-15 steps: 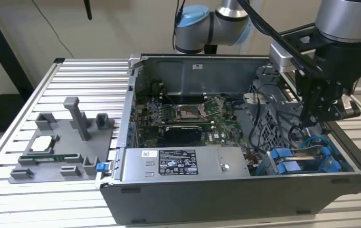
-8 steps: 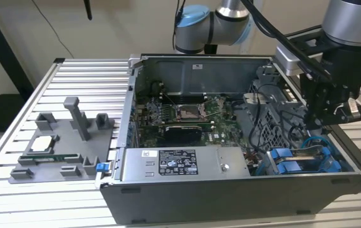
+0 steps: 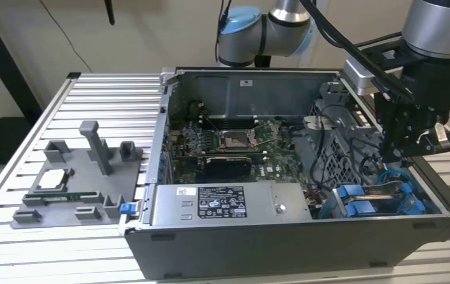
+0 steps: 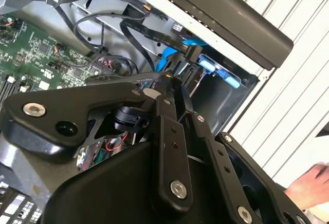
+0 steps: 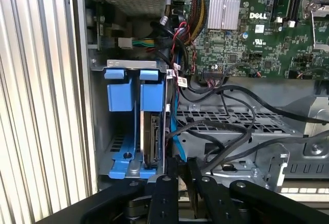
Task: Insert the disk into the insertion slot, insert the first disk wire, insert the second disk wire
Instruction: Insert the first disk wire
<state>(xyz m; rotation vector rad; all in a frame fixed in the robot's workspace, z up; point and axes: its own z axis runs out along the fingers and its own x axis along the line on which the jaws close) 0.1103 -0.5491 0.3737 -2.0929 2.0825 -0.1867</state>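
Arm: the arm (image 3: 438, 35) is reaching down steeply, its wrist pointing almost straight at the drive cage (image 3: 383, 198) from above.
Gripper: the gripper (image 3: 402, 155) is hovering just above the drive cage's open end; in both wrist views its black linkages are running close alongside each other.
Gripper state: the fingers (image 5: 171, 175) are sitting drawn almost together with only a thin gap; whether they are pinching anything cannot be told.
Insertion slot: the insertion slot (image 5: 164, 126) is the bay of the drive cage nearer the black cables (image 5: 231, 126), lying directly ahead of the gripper (image 5: 182, 165) in the first wrist view.
Disk: the disk (image 5: 150, 136) is standing on edge inside that bay, under a blue carrier tab (image 5: 151, 93); the drive cage's neighbouring bay is holding a second blue carrier (image 5: 115, 88).
Blue wire: a blue wire (image 5: 174, 131) is running along the drive cage's side toward the gripper (image 4: 167, 77).
Hand: a person's hand (image 4: 308, 183) is showing well outside the drive cage, over the slatted table (image 3: 90, 94).
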